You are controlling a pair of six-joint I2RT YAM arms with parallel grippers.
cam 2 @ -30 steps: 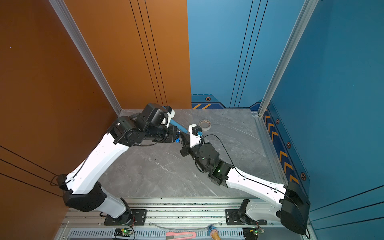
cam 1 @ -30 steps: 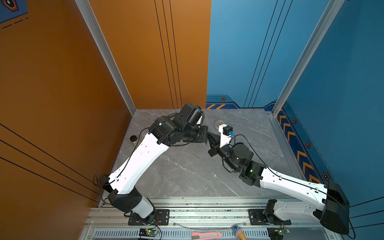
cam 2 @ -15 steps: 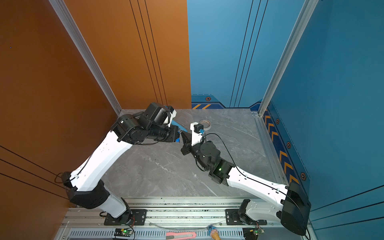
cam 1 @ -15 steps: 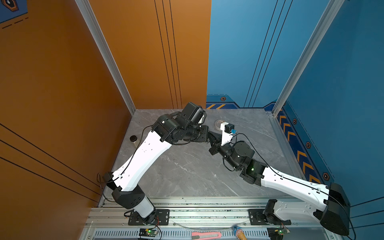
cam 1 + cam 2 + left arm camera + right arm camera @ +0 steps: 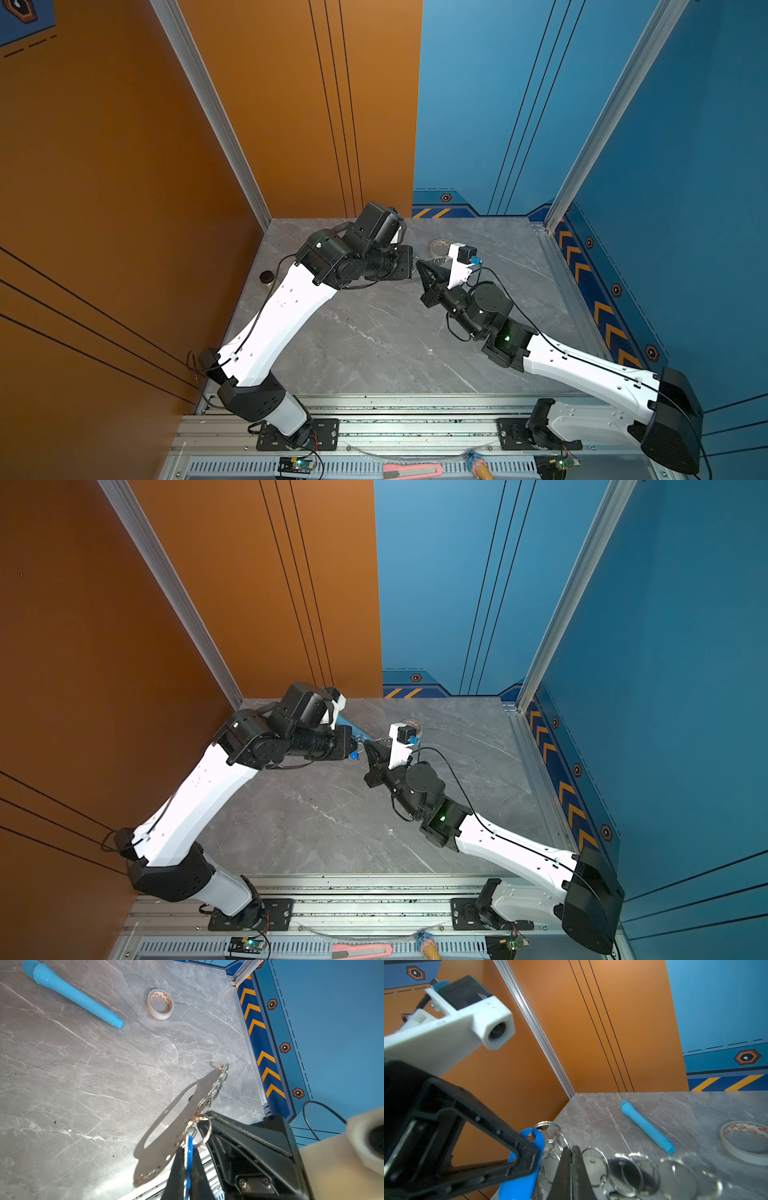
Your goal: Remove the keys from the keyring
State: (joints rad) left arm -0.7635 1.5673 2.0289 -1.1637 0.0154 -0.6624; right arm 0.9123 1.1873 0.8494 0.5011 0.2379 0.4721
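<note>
grey marble-look table (image 5: 83, 1084), orange wall (image 5: 571, 1022) on the left arm's side, blue wall (image 5: 342, 1022) with orange chevrons on the right arm's side. left gripper (image 5: 188, 1152) jaws squeezed onto the blue tag of the keys (image 5: 523, 1186), tag edge-on between them. right gripper (image 5: 571, 1154) jaws pressed together on the keyring (image 5: 153, 1159), nipping its ring-lined edge just beside the tag's split ring (image 5: 200, 1130). both grips meet in mid-air over the back middle of the table, fingertips nearly touching. keyring is off the surface and tilted, long axis running away from the left gripper toward the chevron wall. oval cut-out lies along that axis, wire rings in a row on the edge the right gripper pinches. metal keys mostly hidden behind the jaws. blue tube (image 5: 72, 995) and tape roll (image 5: 160, 1004) lie flat further back, apart from each other. orange print on the roll's core, too small to read.
</note>
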